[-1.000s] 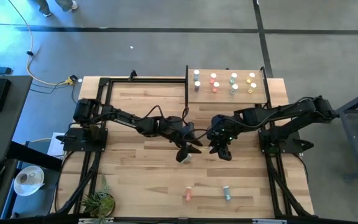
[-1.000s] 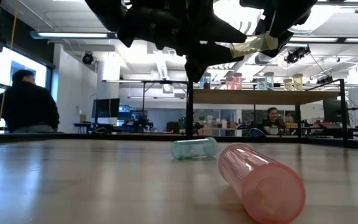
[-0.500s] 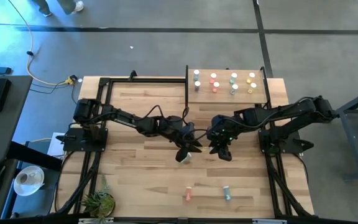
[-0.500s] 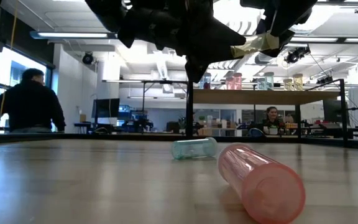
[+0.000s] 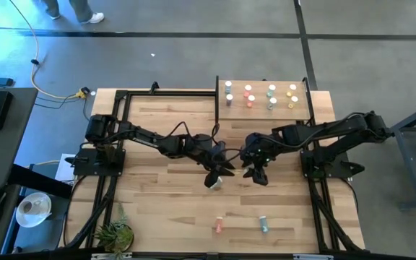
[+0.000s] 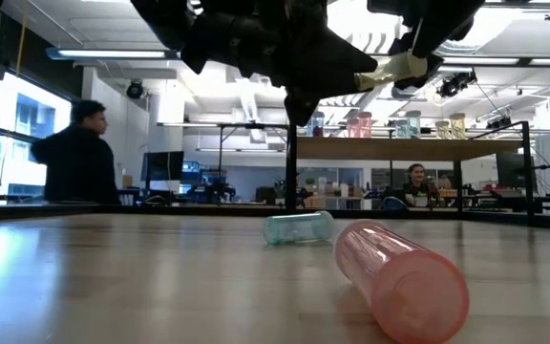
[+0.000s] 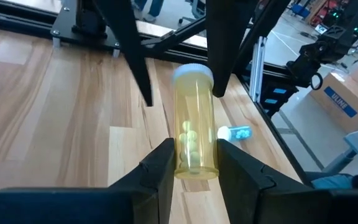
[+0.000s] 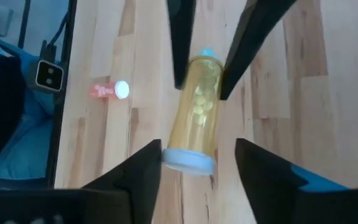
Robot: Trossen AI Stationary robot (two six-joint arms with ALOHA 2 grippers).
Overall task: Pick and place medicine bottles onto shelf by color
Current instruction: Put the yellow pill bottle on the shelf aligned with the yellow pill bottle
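A yellow bottle [image 7: 194, 118] with a white cap is held in the air above the table's middle by my left gripper [image 5: 228, 170]. My right gripper [image 5: 251, 172] is open, with one finger on either side of the bottle's cap end [image 8: 188, 159] and a gap on both sides. A pink bottle [image 5: 219, 226] and a teal bottle [image 5: 263, 224] lie on their sides near the table's near edge. The shelf [image 5: 260, 110] stands at the far edge with several bottles upright on it. My left gripper pinches the yellow bottle's bottom end [image 7: 194, 163] between its two fingers, which lie on its two sides. The bottle sticks out forward past the fingertips, cap end [image 7: 192, 72] away from the gripper, lifted clear of the table.
Black frame rails run along both sides of the table [image 5: 157, 202]. A small plant [image 5: 114, 232] stands at the near left corner. People show in the room beyond the table in the low view.
My right gripper has shifted slightly at the bottle's cap end. The yellow bottle has stayed in my left gripper.
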